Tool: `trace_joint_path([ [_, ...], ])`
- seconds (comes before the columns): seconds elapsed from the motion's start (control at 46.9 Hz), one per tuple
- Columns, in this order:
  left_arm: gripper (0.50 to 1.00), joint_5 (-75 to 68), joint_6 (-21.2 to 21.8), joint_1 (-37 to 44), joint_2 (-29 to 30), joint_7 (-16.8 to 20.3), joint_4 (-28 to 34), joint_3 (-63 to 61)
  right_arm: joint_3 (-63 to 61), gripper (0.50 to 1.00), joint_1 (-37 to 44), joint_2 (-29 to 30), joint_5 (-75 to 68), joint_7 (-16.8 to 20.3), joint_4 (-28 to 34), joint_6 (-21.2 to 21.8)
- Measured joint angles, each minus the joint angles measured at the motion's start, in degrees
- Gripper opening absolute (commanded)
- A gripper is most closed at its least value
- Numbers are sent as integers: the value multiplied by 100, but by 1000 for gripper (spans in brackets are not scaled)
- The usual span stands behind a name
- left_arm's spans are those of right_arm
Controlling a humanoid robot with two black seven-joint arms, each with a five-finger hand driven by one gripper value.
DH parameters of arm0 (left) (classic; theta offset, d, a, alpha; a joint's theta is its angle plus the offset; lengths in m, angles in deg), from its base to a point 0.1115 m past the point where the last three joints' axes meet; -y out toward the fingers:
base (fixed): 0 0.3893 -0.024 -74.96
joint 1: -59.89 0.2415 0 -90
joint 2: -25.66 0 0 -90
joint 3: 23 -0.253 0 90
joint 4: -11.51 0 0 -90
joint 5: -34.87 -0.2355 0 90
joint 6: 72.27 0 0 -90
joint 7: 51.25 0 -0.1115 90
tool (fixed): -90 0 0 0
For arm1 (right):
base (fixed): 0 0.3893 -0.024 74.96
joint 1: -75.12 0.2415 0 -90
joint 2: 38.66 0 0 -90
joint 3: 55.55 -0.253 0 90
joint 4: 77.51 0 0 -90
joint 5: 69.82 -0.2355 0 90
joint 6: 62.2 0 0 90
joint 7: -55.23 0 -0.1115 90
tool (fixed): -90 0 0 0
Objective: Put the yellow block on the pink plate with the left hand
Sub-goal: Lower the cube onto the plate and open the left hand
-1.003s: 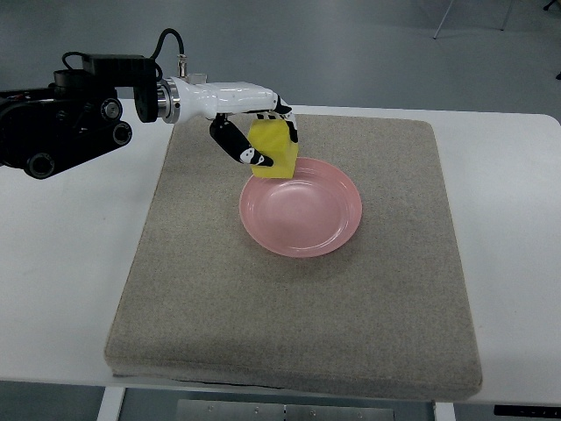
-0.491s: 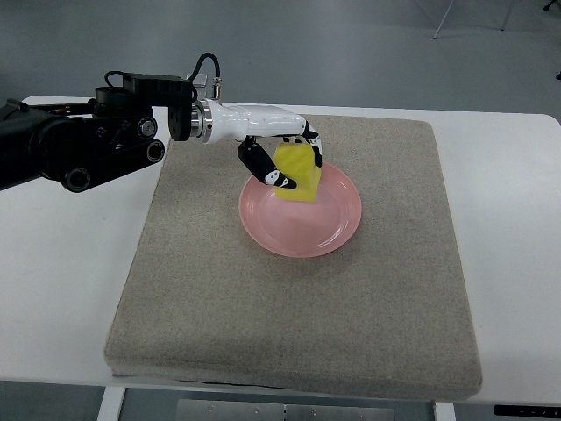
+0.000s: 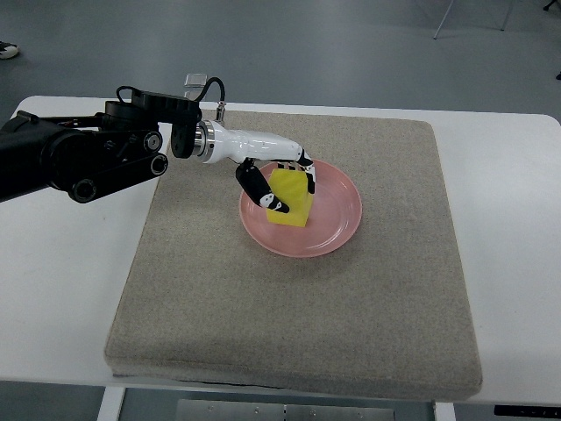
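The yellow block [image 3: 291, 199] stands inside the pink plate [image 3: 337, 215], on its left half, tilted slightly. My left hand [image 3: 280, 180] reaches in from the left on a black arm [image 3: 79, 158] and is shut on the block: the thumb [image 3: 261, 190] presses its near left face and the fingers [image 3: 303, 170] wrap round its far right side. Whether the block's base rests on the plate cannot be told. The right hand is out of view.
The plate lies on a grey-brown felt mat [image 3: 298, 307] that covers most of a white table [image 3: 53, 281]. Grey floor lies beyond the table's far edge.
The left hand has carried the block down and toward the near side, from above the plate's far rim to inside the plate. The arm has stretched further over the mat.
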Motion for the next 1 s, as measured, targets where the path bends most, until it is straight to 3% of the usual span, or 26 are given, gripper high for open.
trace_joint_path([
  [0.128,500,-19,0,10,-2,0,12,0,0,924,-2,0,0,0,0,-2],
  [0.171,774,-53,8,25,-2,0,16,0,0,924,-1,0,0,0,0,-2],
  [0.192,856,-79,27,30,-2,0,29,0,0,924,-1,0,0,0,0,-2],
  [0.363,893,-168,60,58,-2,0,84,15,0,924,1,0,0,0,-2,-2],
  [0.427,975,-168,61,58,-3,0,84,18,0,924,0,0,0,0,-2,-1],
  [1.003,992,-58,61,100,149,1,184,108,0,924,0,0,0,0,0,2],
])
